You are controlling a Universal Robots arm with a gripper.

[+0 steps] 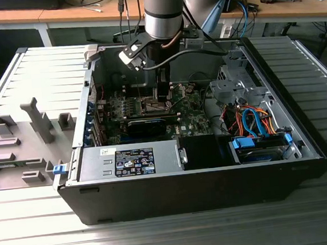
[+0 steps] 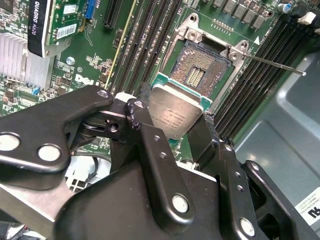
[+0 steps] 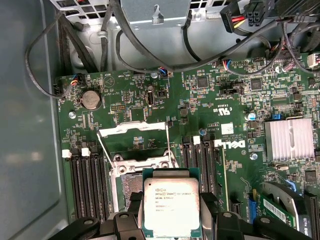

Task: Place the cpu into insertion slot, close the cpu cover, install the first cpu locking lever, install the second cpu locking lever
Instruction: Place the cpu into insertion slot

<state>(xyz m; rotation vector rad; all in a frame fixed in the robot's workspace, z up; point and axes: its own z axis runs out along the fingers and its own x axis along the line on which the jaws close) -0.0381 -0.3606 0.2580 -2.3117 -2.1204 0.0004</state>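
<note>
My gripper (image 2: 175, 120) is shut on the cpu (image 2: 176, 111), a silvery square chip pinched by its edges between the two black fingers (image 2: 141, 111). The chip hangs tilted just above the insertion slot (image 2: 199, 70), whose contact field lies bare on the green board. In the first wrist view the cpu (image 3: 171, 207) overlaps the near side of the insertion slot (image 3: 145, 163), between the fingers of the gripper (image 3: 171, 212). The cpu cover (image 3: 132, 127) stands swung open beyond the socket. Two thin locking levers (image 3: 104, 150) stick up free. The exterior view has the gripper (image 1: 162, 95) low inside the open computer case.
Memory slots (image 3: 87, 185) flank the socket on both sides. A long black card (image 1: 146, 125) lies near it, a finned heat sink (image 3: 290, 140) beside that. Cables (image 1: 255, 120) and a drive cage (image 1: 234, 82) fill the exterior view's right. A grey fixture tray (image 1: 22, 140) lies outside the case.
</note>
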